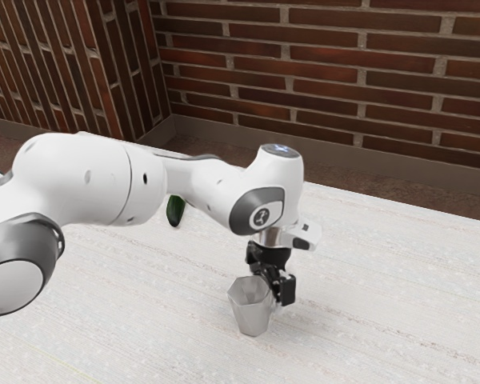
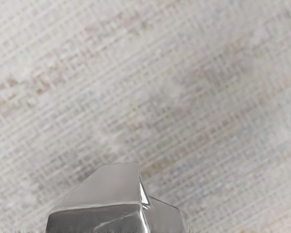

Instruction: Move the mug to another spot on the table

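A silver faceted mug [image 1: 249, 310] stands upright on the pale table [image 1: 384, 272], near the middle of the exterior view. My black gripper [image 1: 275, 290] comes straight down onto the side of its rim toward the exterior view's right. One finger [image 1: 287, 290] lies against the outside of the mug's wall and the other sits at the rim behind it, so the gripper is shut on that wall. In the wrist view the mug [image 2: 114, 204] is a shiny grey shape just under the hand. I cannot tell whether its base touches the table.
A dark green object [image 1: 176, 210] peeks out behind my arm's forearm, farther back on the table. A brick wall [image 1: 328, 72] runs behind the table. Bare woven-look tabletop [image 2: 174, 87] spreads around the mug on all sides.
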